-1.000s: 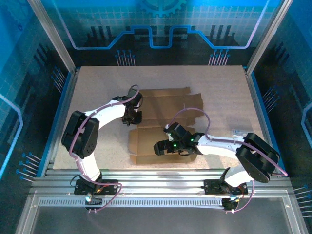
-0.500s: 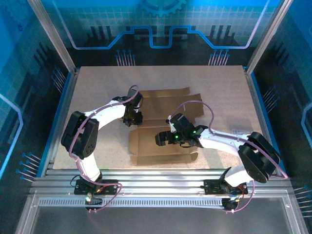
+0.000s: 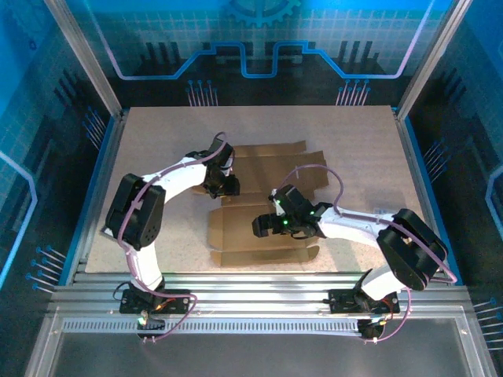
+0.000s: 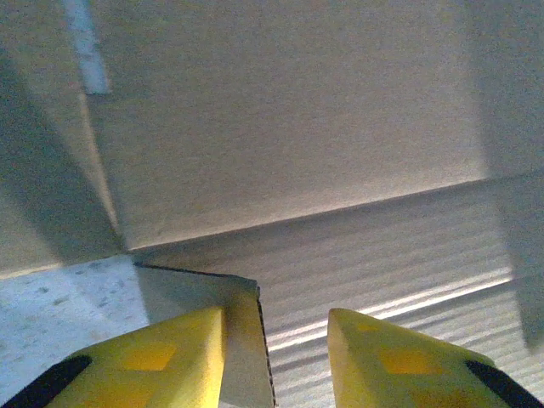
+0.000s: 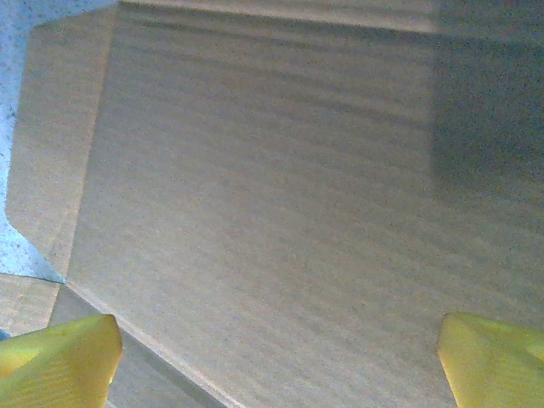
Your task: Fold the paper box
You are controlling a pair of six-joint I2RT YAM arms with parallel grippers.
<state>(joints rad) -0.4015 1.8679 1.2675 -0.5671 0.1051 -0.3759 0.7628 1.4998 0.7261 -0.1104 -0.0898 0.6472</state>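
The paper box [image 3: 271,162] is a flat brown die-cut cardboard sheet in the middle of the table, its near panel [image 3: 251,239] towards the arms. My left gripper [image 3: 223,185] sits at the sheet's left side, over the middle fold. In the left wrist view it [image 4: 276,316] is open: a small upright flap [image 4: 242,340] leans against the left finger, and the right finger stands apart from it. My right gripper [image 3: 264,226] hovers low over the near panel. In the right wrist view it [image 5: 276,323] is wide open with bare cardboard [image 5: 272,170] below it.
The pale speckled table [image 3: 157,141] surrounds the sheet, with free room at the left, back and right. Blue rails [image 3: 100,169] and glass walls bound the sides. An aluminium frame [image 3: 259,284] runs along the near edge by the arm bases.
My left gripper has opened and shifted slightly right along the sheet's left edge. My right gripper has moved a little away from the near edge, staying wide open.
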